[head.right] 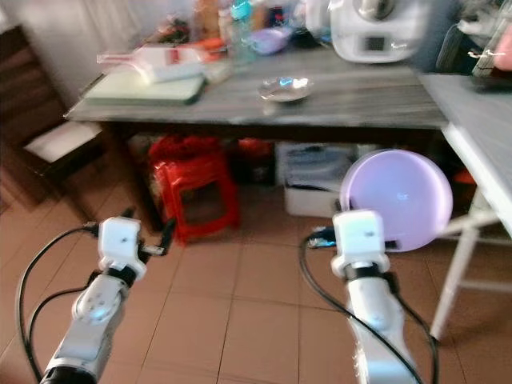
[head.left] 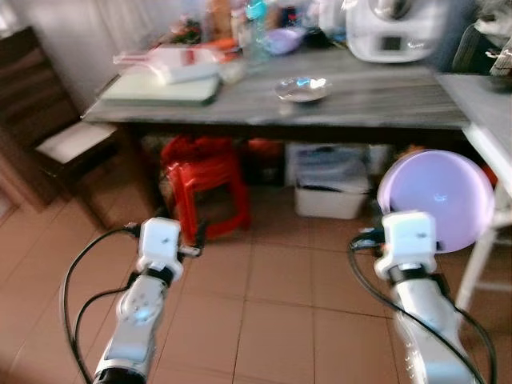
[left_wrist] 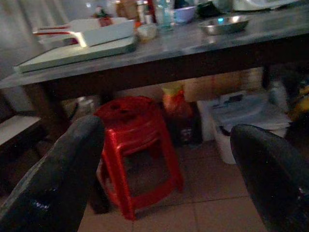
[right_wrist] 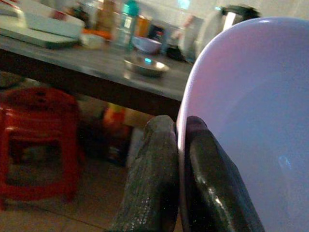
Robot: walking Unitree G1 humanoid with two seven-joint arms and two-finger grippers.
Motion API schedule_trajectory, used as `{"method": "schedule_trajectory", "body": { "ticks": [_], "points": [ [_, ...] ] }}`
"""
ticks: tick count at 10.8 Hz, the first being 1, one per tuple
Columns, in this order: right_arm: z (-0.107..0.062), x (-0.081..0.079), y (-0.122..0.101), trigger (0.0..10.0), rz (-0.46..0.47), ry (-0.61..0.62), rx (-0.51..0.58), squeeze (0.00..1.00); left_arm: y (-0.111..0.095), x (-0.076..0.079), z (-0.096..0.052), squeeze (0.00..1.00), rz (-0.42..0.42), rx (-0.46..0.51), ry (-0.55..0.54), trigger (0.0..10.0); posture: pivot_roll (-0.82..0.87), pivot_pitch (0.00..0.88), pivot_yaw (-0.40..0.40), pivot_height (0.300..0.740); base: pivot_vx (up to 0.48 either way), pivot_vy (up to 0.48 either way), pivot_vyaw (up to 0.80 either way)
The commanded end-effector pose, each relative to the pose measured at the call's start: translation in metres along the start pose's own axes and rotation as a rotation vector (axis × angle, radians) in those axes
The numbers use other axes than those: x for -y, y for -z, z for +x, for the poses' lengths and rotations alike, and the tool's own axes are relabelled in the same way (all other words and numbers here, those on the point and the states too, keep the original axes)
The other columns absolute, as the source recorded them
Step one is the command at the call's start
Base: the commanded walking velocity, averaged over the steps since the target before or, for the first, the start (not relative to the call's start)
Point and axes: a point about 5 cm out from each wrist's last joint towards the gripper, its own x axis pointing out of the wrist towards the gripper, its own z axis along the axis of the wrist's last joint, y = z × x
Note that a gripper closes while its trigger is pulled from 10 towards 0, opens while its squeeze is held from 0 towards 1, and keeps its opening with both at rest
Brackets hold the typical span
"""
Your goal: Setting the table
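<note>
A lilac bowl (head.left: 436,200) is held upright on its edge by my right gripper (right_wrist: 181,145), whose two black fingers (right_wrist: 154,179) pinch its rim. It hangs in front of the grey wooden table (head.left: 360,104), a little above the height of the tabletop. A steel bowl (head.left: 302,88) sits near the middle of that table, also seen as the steel bowl (right_wrist: 145,65) in the right wrist view. My left gripper (left_wrist: 166,164) is open and holds nothing; it points at a red plastic stool (left_wrist: 137,140) under the table.
A white-topped side table (head.left: 488,112) stands at the right. A dark chair (head.left: 48,136) is at the left. A tray (head.left: 164,84), bottles and a white appliance (head.left: 396,28) crowd the back of the table. Storage boxes (head.left: 332,188) sit beneath it. Tiled floor lies ahead.
</note>
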Motion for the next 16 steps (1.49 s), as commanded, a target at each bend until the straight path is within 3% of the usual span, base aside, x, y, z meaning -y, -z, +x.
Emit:
{"method": "schedule_trajectory", "body": {
  "ticks": [1, 7, 16],
  "points": [
    [0.003, -0.002, -0.010, 10.0, 0.007, -0.003, 0.037, 0.00, -0.001, -0.001, -0.002, 0.00, 0.003, 0.012, 0.008, 10.0, -0.02, 0.000, 0.069, 0.740, 0.000, 0.000, 0.59],
    [0.006, 0.000, -0.011, 10.0, 0.003, 0.009, 0.039, 0.00, -0.004, 0.008, -0.001, 0.00, -0.057, 0.018, 0.059, 10.0, -0.02, 0.000, 0.072, 0.740, 0.283, 0.000, 0.07],
    [0.008, -0.006, -0.013, 10.0, 0.010, 0.017, 0.046, 0.00, -0.009, 0.013, 0.005, 0.00, -0.067, 0.032, 0.102, 10.0, -0.02, 0.000, 0.085, 0.740, 0.359, 0.000, 0.10]
  ]
}}
